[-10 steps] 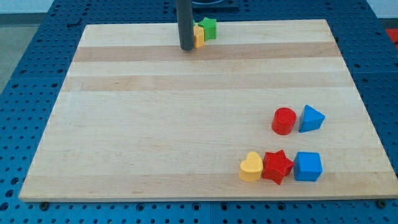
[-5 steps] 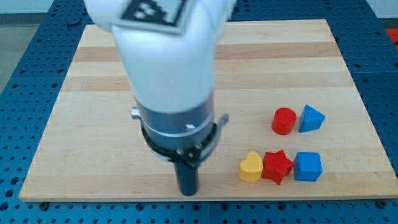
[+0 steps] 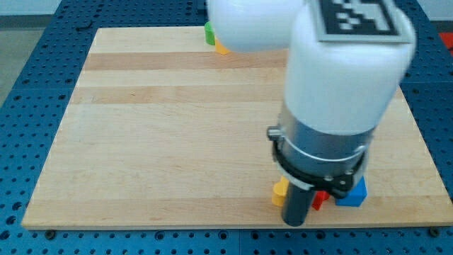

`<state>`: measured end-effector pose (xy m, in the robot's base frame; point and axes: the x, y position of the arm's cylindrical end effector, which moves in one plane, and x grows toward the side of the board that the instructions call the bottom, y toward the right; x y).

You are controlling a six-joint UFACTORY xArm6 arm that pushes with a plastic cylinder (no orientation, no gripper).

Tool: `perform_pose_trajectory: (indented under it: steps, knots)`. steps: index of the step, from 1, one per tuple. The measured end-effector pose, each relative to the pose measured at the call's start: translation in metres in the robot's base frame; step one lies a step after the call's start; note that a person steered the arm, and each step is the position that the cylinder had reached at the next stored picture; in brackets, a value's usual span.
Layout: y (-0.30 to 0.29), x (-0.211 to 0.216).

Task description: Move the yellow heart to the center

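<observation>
The yellow heart [image 3: 280, 191] lies near the board's bottom edge, right of the middle; only its left part shows beside the rod. My tip [image 3: 294, 222] is at the board's bottom edge, just below and right of the heart, close to it or touching. The red star [image 3: 320, 200] shows as a sliver right of the rod. The blue cube [image 3: 355, 193] is partly hidden behind the arm. The red cylinder and the blue triangular block are hidden by the arm.
A green block [image 3: 209, 32] and a yellow block [image 3: 221, 49] peek out at the board's top edge, mostly hidden behind the arm. The wooden board [image 3: 141, 142] lies on a blue perforated table. The bulky white and grey arm body covers the view's right middle.
My tip has moved right along the board's bottom edge, from left of the yellow heart to just below it. The arm now covers the red cylinder and blue triangular block.
</observation>
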<state>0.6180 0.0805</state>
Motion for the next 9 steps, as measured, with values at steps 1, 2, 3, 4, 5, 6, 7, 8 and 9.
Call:
perform_pose_trajectory:
  steps: [1,2,3,4,5,6,7,8,9]
  knots:
    - [-0.003,-0.006]
    - [-0.013,-0.035]
    - [-0.02,-0.067]
    - [-0.027,-0.098]
    - [-0.047,-0.118]
    - [-0.054,-0.114]
    - [-0.059,-0.09]
    - [-0.093,-0.086]
    - [-0.1,-0.11]
